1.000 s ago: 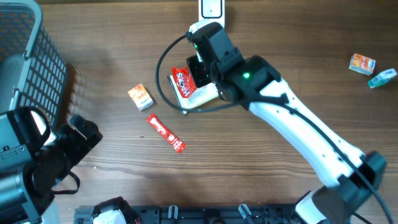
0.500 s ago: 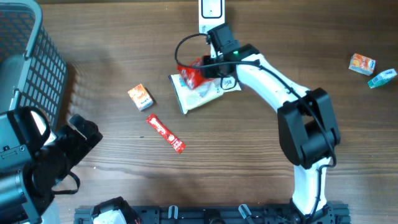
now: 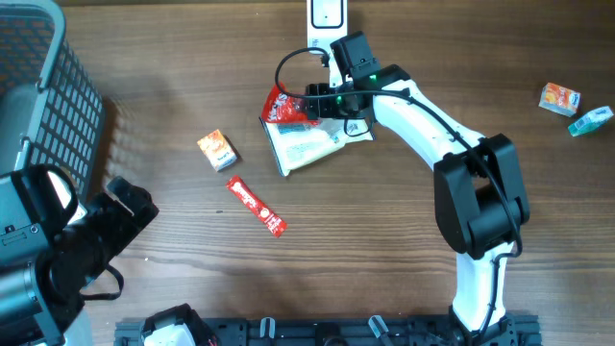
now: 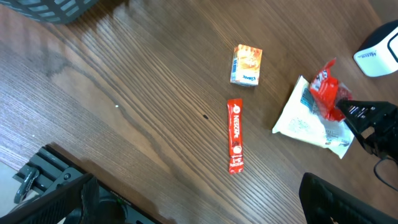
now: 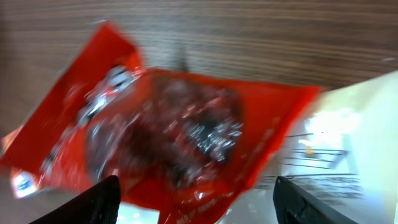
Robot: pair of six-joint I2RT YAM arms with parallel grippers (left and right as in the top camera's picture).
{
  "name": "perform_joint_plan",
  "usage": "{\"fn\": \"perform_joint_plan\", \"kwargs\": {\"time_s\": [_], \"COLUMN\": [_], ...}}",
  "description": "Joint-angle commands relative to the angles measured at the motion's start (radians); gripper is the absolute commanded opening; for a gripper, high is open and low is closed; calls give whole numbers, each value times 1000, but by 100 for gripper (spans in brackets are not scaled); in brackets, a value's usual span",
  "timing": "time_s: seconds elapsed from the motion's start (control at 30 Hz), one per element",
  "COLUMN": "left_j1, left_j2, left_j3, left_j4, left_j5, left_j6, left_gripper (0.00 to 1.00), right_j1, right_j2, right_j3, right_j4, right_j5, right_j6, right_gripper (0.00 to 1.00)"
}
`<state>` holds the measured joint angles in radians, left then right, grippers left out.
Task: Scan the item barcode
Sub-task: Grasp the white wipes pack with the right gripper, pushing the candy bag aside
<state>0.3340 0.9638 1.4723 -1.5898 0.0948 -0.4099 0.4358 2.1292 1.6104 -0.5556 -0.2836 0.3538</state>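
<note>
A red snack packet [image 3: 282, 106] lies tilted against the top left corner of a white pouch [image 3: 307, 146], just below the white scanner [image 3: 328, 13]. My right gripper [image 3: 312, 104] sits at the packet's right side. In the right wrist view the red packet [image 5: 168, 124] is blurred and fills the space ahead of the right gripper [image 5: 196, 202]. Its fingers [image 5: 102, 202] stand wide apart and open, neither one pressing the packet. No barcode is readable. My left gripper [image 4: 199, 211] hangs open over bare wood at the near left, far from the packet [image 4: 326, 90].
A small orange box [image 3: 217, 149] and a red stick sachet [image 3: 257, 206] lie left of the pouch. A grey wire basket [image 3: 58, 86] stands at the far left. An orange box [image 3: 559, 98] and a teal item [image 3: 590, 120] lie at the right edge.
The right arm has moved down toward the table and its jaws have widened. The red packet has shifted only a little, still at the pouch's top left corner. The left arm has not moved.
</note>
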Motion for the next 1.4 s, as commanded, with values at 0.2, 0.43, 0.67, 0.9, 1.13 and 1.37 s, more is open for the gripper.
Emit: {"fn": "perform_joint_plan", "kwargs": {"time_s": [0.2, 0.43, 0.67, 0.9, 1.13, 1.37], "left_j1": [5, 5, 5, 5, 5, 5], "left_j2": [-1, -1, -1, -1, -1, -1], "left_j3": [0, 0, 0, 0, 0, 0], "left_j4": [2, 2, 2, 2, 2, 2], "left_j5": [-10, -10, -10, -10, -10, -10], "left_j6": [-13, -13, -13, -13, -13, -13], "left_gripper": [100, 100, 100, 100, 100, 100], "right_j1": [8, 53, 101, 3, -83, -74], "right_j2": [106, 106, 76, -170, -284, -284], "right_j3": [-2, -2, 11, 19, -2, -356], "right_j4": [77, 175, 121, -137, -405, -110], "right_j5": [-191, -282, -317, -72, -76, -239], "right_j6": [-12, -44, -60, 81, 121, 411], "right_gripper": [69, 38, 50, 67, 67, 68]}}
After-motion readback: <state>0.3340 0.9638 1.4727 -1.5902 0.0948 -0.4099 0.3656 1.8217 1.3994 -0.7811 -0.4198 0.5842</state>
